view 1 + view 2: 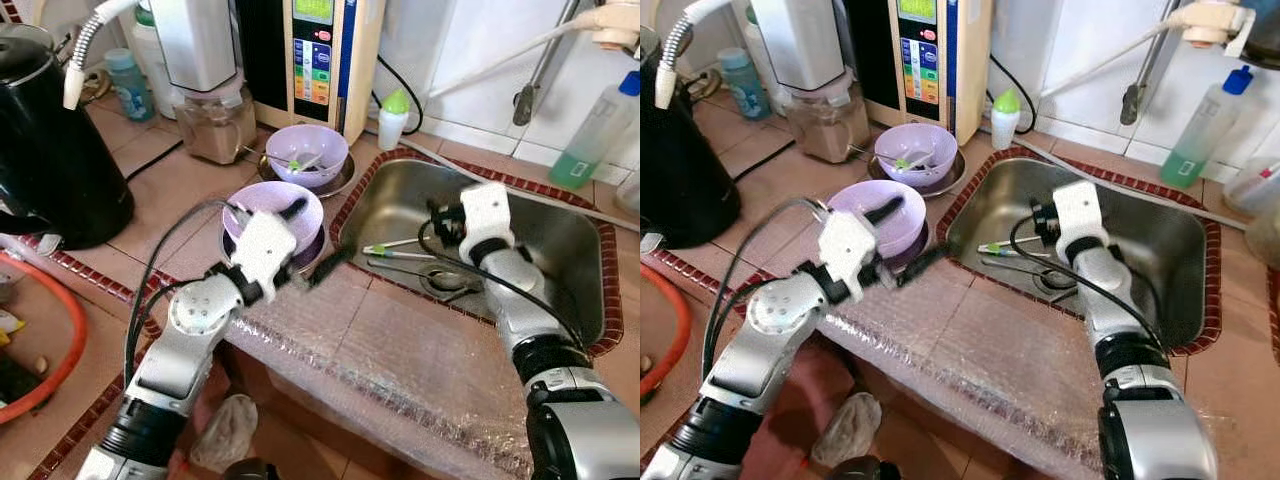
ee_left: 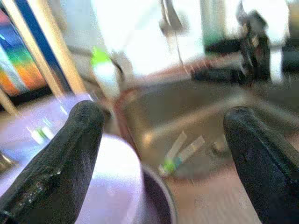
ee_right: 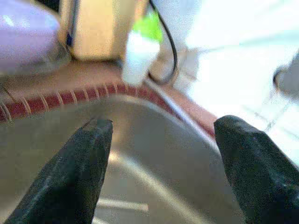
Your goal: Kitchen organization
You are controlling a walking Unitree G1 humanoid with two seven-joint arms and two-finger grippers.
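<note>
Gripper states first: holding left gripper [image 1: 318, 238] spread wide and empty, one finger reaching over the near lilac bowl [image 1: 268, 203], the other hanging off toward the sink [image 1: 560, 250] at three o'clock of that bowl. Straddling the rim this way, probably lining up to pinch the bowl's wall rather than scoop under it. Keeping right gripper [image 1: 440, 228] likewise parted, gripping nothing, dipping into the basin and aiming toward its ten o'clock corner.

Noting the near bowl sitting on a darker dish, close to the counter's sink-side edge. Noting a second lilac bowl [image 1: 307, 150] at one o'clock of it, resting on a metal plate with a green-tipped utensil inside. Spotting more green-tipped utensils [image 1: 395, 247] lying flat on the basin floor at nine o'clock of the drain, just below the right fingers, likely dropped there for washing.

Logging a small green-capped bottle [image 1: 394, 118] at eleven o'clock of the sink, a black kettle [image 1: 50, 150] far out at nine o'clock of the bowls, and bubble wrap [image 1: 400, 350] covering the counter at six o'clock.

Judging the organizing barely begun: both bowls unmoved on the counter, utensils loose. Expecting trouble from a thin, smooth rim slipping between long fingers, so favouring a square, deep bite
</note>
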